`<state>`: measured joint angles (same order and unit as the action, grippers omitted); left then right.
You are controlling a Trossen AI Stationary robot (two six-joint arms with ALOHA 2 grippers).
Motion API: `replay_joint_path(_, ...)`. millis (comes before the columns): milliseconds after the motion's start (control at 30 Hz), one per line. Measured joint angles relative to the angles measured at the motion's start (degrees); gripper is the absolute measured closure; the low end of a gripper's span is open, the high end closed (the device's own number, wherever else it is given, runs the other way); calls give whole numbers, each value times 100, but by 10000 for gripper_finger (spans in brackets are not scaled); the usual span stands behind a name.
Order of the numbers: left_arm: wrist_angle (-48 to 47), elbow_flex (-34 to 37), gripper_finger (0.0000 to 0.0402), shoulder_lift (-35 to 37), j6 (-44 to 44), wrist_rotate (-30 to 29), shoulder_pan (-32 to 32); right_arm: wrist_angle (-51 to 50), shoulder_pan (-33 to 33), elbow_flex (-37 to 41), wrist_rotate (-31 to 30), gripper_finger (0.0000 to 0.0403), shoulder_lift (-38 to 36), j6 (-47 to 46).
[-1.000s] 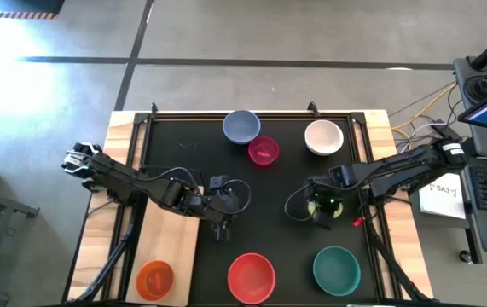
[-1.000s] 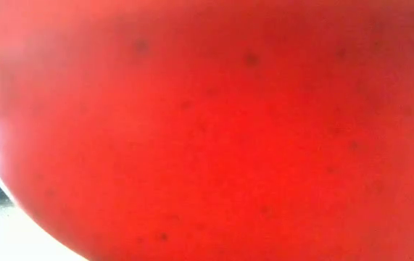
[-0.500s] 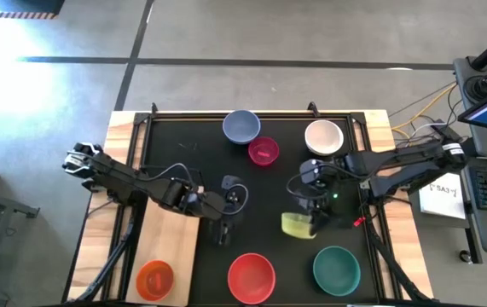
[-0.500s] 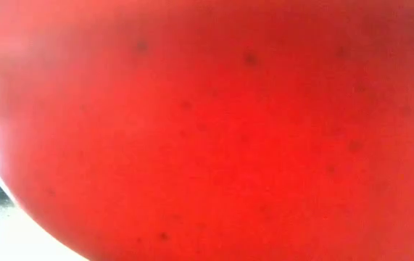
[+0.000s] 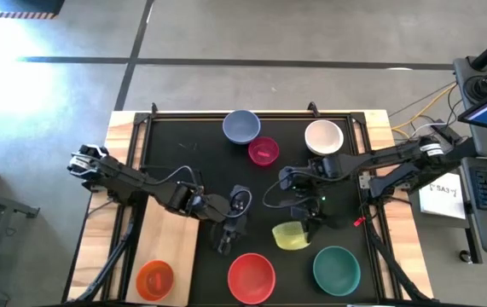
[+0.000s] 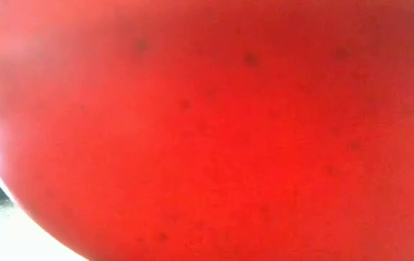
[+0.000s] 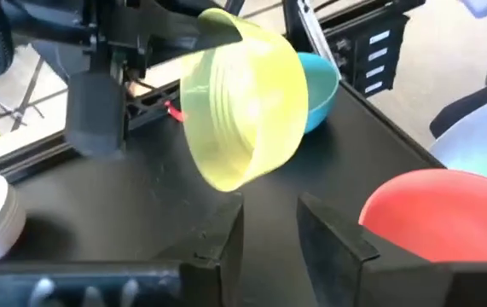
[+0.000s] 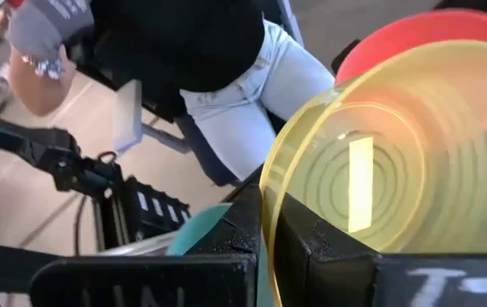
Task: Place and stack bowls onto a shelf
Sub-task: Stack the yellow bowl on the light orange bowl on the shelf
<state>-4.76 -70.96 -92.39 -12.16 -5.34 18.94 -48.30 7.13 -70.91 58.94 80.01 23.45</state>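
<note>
While the right gripper [image 5: 304, 223] is pinching the yellow bowl's [image 5: 291, 235] rim and holding it tilted above the black tabletop [image 5: 183, 153], the left gripper [image 7: 270, 223] is hovering just beside it, fingers parted around nothing. Red bowl [image 5: 252, 277] and teal bowl [image 5: 337, 269] are sitting nearby. Farther off, the wooden shelf [image 5: 171, 247] is carrying the orange bowl [image 5: 154, 279]. A seated person [image 8: 217, 77] is showing beyond the table. Red is filling the low view.

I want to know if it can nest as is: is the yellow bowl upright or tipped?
Tipped: the yellow bowl hangs on its side, rim pinched by the right gripper.
</note>
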Motion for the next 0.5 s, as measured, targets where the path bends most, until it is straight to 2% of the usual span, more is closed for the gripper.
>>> replay_joint_path(300,627,4,224,-78,-889,320,-3,-203,-2,-265,0,394,122,931)
replay_joint_path(500,1066,1,222,-215,-1571,516,-6,-61,-2,-268,-45,394,111,1843)
